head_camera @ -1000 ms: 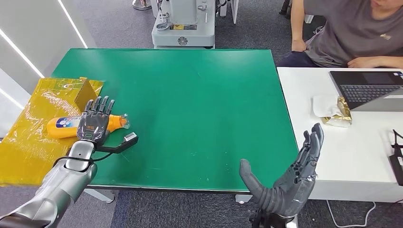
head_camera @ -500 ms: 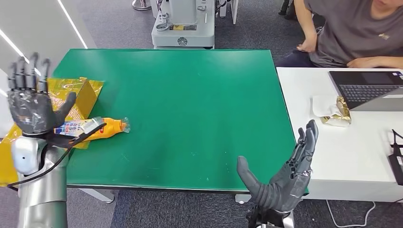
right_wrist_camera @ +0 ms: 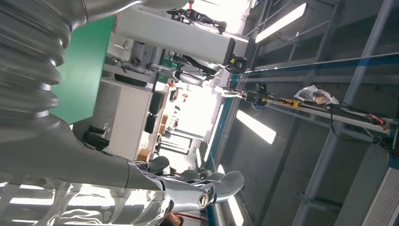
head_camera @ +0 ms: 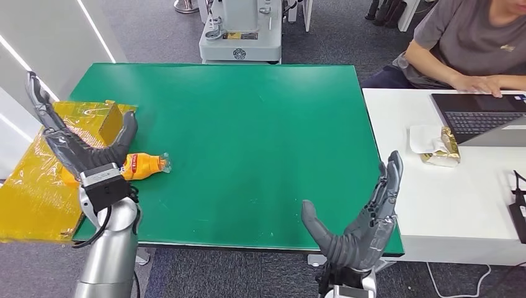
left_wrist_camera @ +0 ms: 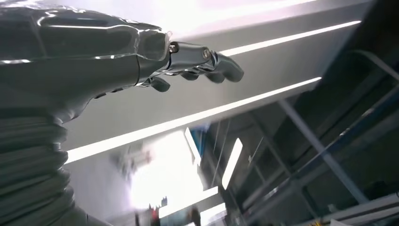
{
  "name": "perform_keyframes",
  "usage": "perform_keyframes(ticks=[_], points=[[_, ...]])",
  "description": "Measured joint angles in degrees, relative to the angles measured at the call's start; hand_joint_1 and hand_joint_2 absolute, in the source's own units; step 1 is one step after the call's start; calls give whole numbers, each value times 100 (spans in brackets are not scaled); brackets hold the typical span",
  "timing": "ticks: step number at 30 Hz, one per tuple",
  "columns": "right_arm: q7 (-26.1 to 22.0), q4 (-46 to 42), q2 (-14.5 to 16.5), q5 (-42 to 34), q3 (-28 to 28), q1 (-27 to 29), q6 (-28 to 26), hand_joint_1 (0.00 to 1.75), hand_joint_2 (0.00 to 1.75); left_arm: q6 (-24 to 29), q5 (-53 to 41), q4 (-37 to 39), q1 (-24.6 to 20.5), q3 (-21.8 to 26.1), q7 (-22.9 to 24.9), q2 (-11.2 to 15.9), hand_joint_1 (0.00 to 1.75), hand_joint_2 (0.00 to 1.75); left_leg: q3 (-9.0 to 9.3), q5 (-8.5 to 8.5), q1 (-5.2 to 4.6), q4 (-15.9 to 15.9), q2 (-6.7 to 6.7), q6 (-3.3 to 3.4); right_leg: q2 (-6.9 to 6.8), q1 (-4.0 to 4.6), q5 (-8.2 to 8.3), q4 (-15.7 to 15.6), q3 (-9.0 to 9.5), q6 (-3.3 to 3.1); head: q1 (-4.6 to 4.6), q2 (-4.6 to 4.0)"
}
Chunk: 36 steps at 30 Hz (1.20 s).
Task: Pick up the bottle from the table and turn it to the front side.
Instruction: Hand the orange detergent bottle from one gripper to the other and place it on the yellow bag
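Although the bottle [head_camera: 141, 166] lies flat on the green counter [head_camera: 248, 143] at mid-left of the head view, only its orange body and clear cap end show; the rest is hidden behind the left hand [head_camera: 74, 146]. That hand is raised in front of it, palm up, fingers spread wide and holding nothing. At the lower right of the frame the right hand [head_camera: 366, 223] is likewise spread and empty, hovering over the counter's near edge, well apart from the bottle.

By its look the bottle is a small plastic one, likely light and fairly stiff, with a smooth round body that could roll or slide on the mat if nudged sideways. A glossy label wraps the middle, so I would expect it to be slippery under hard fingers. The cap end points toward the centre of the counter, and the narrow neck gives little to hold. The safer hold, to my mind, is across the widest part of the body, thumb on one side and fingers on the other, coming down from above so it cannot roll away. Its other end rests on or just beside a crinkled yellow sheet [head_camera: 37, 186] at the left edge, which may snag or shift as the fingers close.
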Motion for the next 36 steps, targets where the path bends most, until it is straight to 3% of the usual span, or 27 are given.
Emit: perform_keyframes(ticks=[2, 5, 16, 21, 27, 36], points=[[0, 50, 0, 31, 8, -41, 0, 0, 175, -267, 938, -58, 35, -505, -1, -47, 0, 175, 0, 0, 0, 0, 1, 0, 0, 0, 0, 0, 0, 0, -1, 0], [0, 120, 0, 71, 21, -90, 0, 0, 175, -1098, 2061, -124, 151, -932, 0, -216, 0, 175, 0, -1, 0, 0, 1, 0, 1, -1, 0, 0, 0, 0, 0, 0], [0, 239, 4, 171, 25, -154, 0, 0, 175, -3429, 3184, 68, 565, -891, -1, -902, 0, 175, 0, -4, 1, -2, 4, -1, 5, 0, -2, 1, -1, 1, 0, 0], [0, 303, 13, 227, 17, -200, 0, 0, 175, -3696, 2905, 176, 601, -677, -1, -935, 0, 175, 1, -3, 1, -2, 4, -1, 5, 0, -2, 1, -1, 0, -2, 0], [0, 385, 50, 228, -20, -263, -1, 0, 175, -3636, 2349, 194, 632, -526, 0, -938, 0, 175, 1, -3, 1, -2, 4, -1, 5, 0, -2, 2, -1, 1, -1, 0], [0, 481, 81, 138, -94, -279, 0, 0, 175, -3639, 2326, 193, 635, -520, 0, -938, 0, 175, 0, -4, 1, -2, 4, -1, 5, 0, -2, 1, -1, 1, -1, 0]])
